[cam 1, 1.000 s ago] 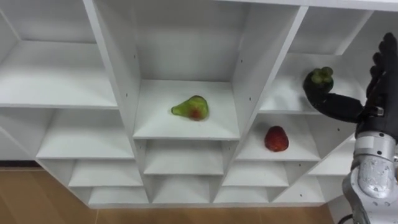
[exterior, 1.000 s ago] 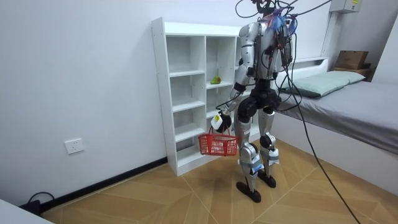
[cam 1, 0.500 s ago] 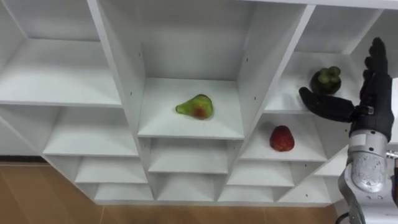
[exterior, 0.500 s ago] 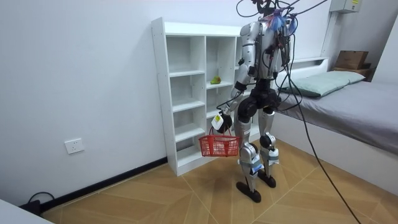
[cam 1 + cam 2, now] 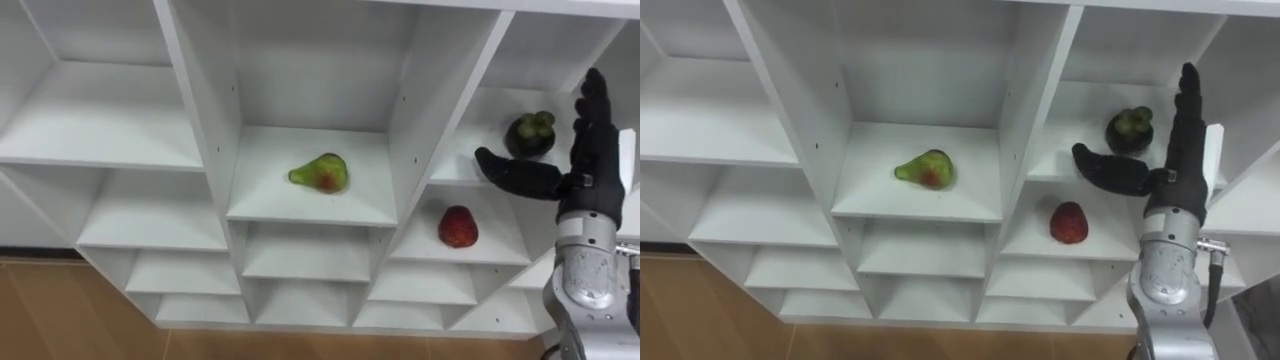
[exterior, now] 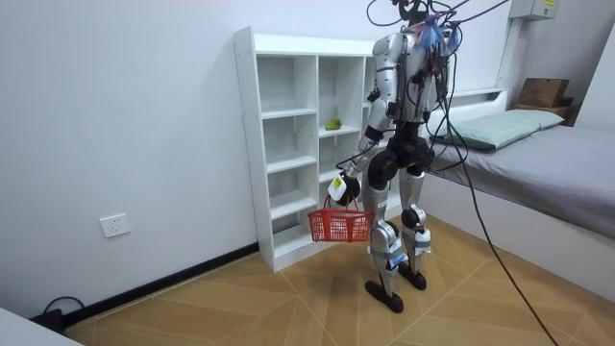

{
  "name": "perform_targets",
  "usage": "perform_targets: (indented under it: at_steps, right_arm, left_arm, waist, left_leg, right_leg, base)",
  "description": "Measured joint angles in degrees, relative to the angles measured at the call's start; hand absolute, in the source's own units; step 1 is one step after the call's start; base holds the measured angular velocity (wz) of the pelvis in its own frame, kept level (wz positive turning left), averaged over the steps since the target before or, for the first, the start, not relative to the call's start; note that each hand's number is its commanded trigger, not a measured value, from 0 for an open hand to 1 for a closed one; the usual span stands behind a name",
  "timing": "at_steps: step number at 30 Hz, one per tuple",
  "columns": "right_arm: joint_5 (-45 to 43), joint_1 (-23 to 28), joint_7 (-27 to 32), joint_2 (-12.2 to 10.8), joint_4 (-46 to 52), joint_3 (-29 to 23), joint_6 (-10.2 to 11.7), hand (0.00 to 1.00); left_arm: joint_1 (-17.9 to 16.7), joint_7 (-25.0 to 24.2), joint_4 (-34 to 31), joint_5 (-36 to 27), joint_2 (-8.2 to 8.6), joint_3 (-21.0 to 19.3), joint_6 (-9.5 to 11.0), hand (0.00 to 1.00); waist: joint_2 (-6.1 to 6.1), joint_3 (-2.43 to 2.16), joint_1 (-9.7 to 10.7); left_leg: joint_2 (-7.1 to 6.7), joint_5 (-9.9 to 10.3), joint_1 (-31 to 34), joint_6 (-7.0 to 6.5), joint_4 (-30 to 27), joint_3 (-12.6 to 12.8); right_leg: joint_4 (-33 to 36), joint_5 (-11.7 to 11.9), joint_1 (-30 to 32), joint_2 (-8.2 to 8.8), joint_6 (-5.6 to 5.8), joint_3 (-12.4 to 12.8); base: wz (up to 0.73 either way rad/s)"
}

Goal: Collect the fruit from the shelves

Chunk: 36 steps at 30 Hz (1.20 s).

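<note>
Though wide open, right robot hand (image 5: 587, 182) near dark fruit (image 5: 530, 136); red basket (image 6: 338, 227) in left robot hand (image 6: 338, 188).

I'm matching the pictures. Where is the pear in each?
Left eye view: pear in the middle compartment, at centre.
Right eye view: pear in the same compartment, left of centre.
Room view: pear in the closet, beside the robot.
Shared landmark: that white closet.
</note>
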<state>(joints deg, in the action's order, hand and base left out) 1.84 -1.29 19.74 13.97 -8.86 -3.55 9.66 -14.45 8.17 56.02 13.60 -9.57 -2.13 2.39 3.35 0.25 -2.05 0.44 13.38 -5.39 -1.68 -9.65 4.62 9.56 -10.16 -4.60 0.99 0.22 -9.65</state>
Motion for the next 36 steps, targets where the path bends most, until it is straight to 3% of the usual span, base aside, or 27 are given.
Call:
perform_targets:
  at_steps: [6, 14, 36]
  right_arm:
    - [-0.09, -1.07, -1.74, 0.15, -1.83, 0.00, -0.92, 0.00]
    - [0.44, -1.59, -5.92, 0.68, -7.29, -0.08, -0.99, 0.00]
    - [0.18, -2.64, -9.28, 1.98, -11.73, -0.27, -0.30, 0.00]
  left_arm:
    - [-0.45, -1.06, -0.94, 0.68, -0.05, -0.12, -0.45, 1.00]
    - [-0.67, -2.47, -0.86, 0.75, -0.10, -1.37, -1.41, 1.00]
    - [-0.44, -3.85, -1.80, 4.69, -0.32, -1.08, -3.50, 1.00]
  waist:
    - [0.47, -0.28, 0.02]
    - [0.42, -0.22, 0.09]
    - [0.56, -0.28, 0.34]
  left_leg:
    - [-0.18, -0.02, 0.03, 0.02, -0.17, -0.42]
    - [-0.16, -0.02, -0.07, 0.02, -0.21, -0.41]
    - [-0.25, 0.00, 0.63, 0.01, -1.10, -1.70]
  right_leg:
    - [-0.01, 0.00, -0.22, 0.03, 0.00, -0.40]
    - [0.00, 0.00, -0.27, 0.04, 0.00, -0.35]
    - [0.10, 0.01, -0.58, 0.27, -0.01, -1.86]
  base:
    - [0.04]
    - [0.00]
    - [0.03]
